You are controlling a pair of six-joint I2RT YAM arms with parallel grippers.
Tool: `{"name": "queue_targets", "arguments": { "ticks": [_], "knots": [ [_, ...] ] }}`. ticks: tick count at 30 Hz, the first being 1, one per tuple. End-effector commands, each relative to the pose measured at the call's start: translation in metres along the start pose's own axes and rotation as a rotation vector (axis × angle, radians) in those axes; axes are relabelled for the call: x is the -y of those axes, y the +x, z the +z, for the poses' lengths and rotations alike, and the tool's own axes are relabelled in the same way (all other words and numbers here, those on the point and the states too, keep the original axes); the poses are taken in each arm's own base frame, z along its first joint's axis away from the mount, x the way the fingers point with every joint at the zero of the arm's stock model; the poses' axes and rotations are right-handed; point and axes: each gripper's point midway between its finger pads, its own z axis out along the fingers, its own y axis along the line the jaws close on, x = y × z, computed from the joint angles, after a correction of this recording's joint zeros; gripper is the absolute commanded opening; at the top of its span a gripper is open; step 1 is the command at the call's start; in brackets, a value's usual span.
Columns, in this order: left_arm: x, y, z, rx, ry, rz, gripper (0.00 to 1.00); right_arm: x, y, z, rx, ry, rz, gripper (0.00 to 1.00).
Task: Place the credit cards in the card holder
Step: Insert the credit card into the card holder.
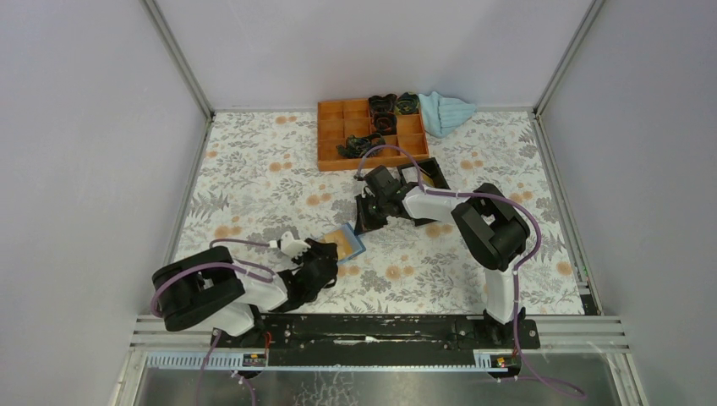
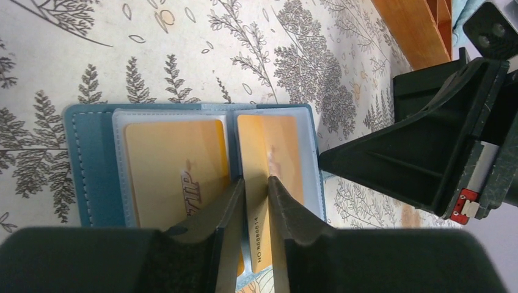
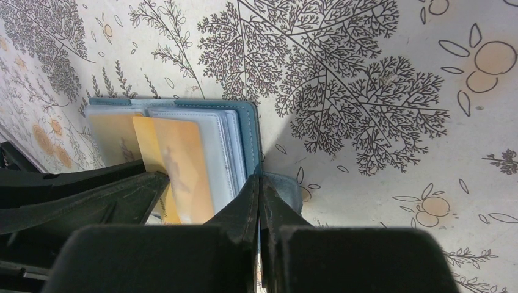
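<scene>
1. Top view: the small teal-blue folding card holder (image 1: 358,249) lies open on the floral tablecloth (image 1: 254,169) between the arms, well apart from the orange compartment tray (image 1: 321,135). The left gripper (image 1: 332,259) meets it from the near side and the right gripper (image 1: 363,225) from the far side. We read that as one feeding, one pinning.
2. Left wrist: the left jaws stand a narrow slit apart and grip nothing we can see. The loose tan-orange credit card (image 2: 272,149) shows face-up through the gap, partway into the right sleeve. We judge the tips are nudging it in. The seated tan-orange credit card (image 2: 174,165) fills the left sleeve.
3. Right wrist: the right jaws are fully closed, with the tips at the holder's outer edge by the blue clasp tab (image 3: 286,185), likely keeping it flat. Whether they pinch the cover, we can't tell. The holder has a stitched teal cover, a lighter blue lining and stacked clear plastic sleeves (image 3: 217,146).
</scene>
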Motion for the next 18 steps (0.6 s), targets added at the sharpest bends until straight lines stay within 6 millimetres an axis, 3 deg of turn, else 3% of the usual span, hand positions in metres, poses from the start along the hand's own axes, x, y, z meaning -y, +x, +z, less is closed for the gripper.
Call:
{"name": "queue_targets", "arguments": {
  "ticks": [1, 6, 18],
  "knots": [
    [-0.035, 0.022, -0.008, -0.111, -0.080, 0.179, 0.34, 0.017, 0.007, 0.015, -0.010, 0.071, -0.025, 0.00],
    [-0.034, 0.017, -0.011, -0.102, -0.076, 0.176, 0.46, 0.017, 0.008, 0.015, -0.011, 0.070, -0.024, 0.00],
    [-0.015, 0.018, -0.008, -0.103, -0.050, 0.203, 0.49, 0.016, 0.008, 0.014, -0.008, 0.071, -0.021, 0.00]
  ]
}}
